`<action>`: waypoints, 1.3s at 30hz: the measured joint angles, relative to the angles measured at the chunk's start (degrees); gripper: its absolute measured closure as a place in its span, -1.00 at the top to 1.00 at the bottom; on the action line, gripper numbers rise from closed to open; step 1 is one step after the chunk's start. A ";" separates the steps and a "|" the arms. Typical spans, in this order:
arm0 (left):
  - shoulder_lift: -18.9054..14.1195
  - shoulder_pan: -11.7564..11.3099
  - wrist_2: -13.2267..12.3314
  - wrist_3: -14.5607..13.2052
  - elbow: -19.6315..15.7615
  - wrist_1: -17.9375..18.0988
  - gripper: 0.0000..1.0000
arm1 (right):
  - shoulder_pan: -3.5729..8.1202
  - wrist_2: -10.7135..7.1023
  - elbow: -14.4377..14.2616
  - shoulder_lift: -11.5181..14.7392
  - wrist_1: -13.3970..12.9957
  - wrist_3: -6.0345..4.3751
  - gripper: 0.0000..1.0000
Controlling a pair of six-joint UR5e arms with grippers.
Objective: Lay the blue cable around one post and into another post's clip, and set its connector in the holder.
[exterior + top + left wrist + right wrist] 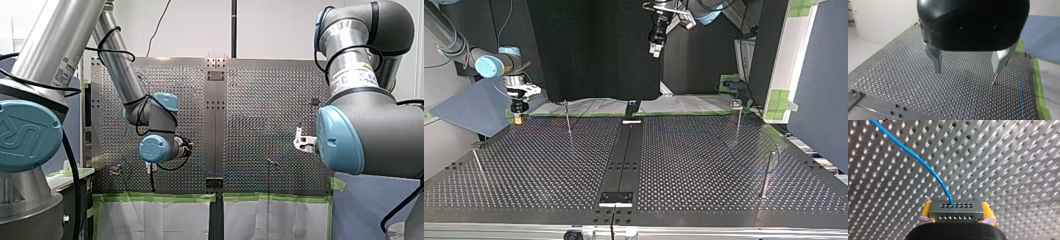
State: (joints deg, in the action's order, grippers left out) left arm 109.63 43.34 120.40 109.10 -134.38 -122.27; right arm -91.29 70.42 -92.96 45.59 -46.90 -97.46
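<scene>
Right gripper (956, 206), top view's 10 o'clock: yellow pads (927, 208) clamp thin blue cable (923, 163)'s grey metal connector block (956, 213). Left gripper (967, 71): fingers (936, 62) wide apart, empty.

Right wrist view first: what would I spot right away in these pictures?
The bright blue cable jumps out, curving over the holey table into a grey connector pinched by the yellow pads of my right hand. In the left wrist view, my big black left hand hangs open above the table, with a thin post beside one finger.
</scene>
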 joint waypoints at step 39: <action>-7.14 -2.84 -0.56 -0.89 -16.15 1.38 1.00 | -3.33 8.59 -5.30 15.04 6.04 3.54 -1.00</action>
State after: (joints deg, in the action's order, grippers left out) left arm 102.49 40.50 119.83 108.21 -150.53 -120.89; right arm -94.63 79.01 -98.26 60.63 -40.86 -93.92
